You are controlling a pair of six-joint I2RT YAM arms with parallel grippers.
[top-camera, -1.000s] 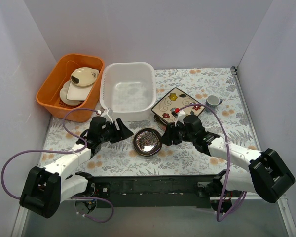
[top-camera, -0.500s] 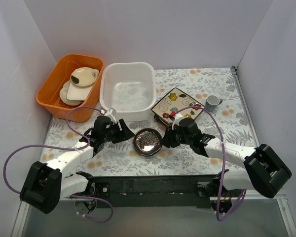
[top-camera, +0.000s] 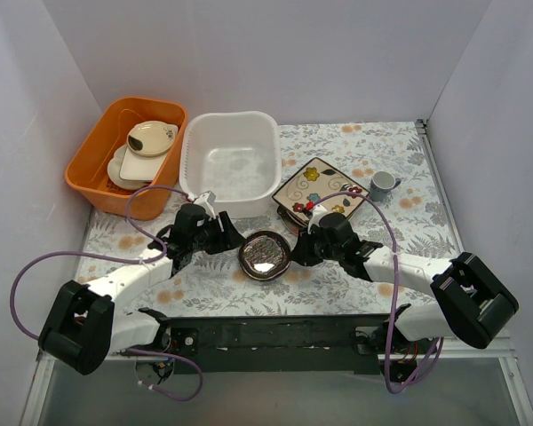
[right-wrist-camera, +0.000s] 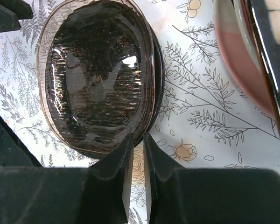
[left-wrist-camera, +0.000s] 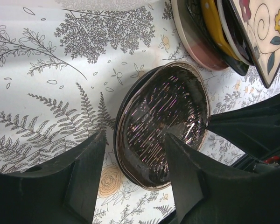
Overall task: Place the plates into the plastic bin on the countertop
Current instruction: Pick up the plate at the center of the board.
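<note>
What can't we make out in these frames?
- Right tool on dark plate rim: own fingers cover the contact in right wrist view, the arm in top view.
- Stack under floral plate: covered in top view, cut off by left wrist view's edge.
- Lower dishes in orange tub: under the top dish, top view.
- Grey cup contents: too small, top view.

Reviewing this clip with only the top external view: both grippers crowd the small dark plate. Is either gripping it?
Observer: Right wrist view: the right gripper is nearly shut at the rim of the dark plate; a pinch isn't certain.
Operator: And the left?
Observer: The left gripper is open, its fingers straddling the plate's edge.
Operator: What's beneath the cream square plate?
Observer: Left wrist view: a yellow plate and a pinkish plate.
</note>
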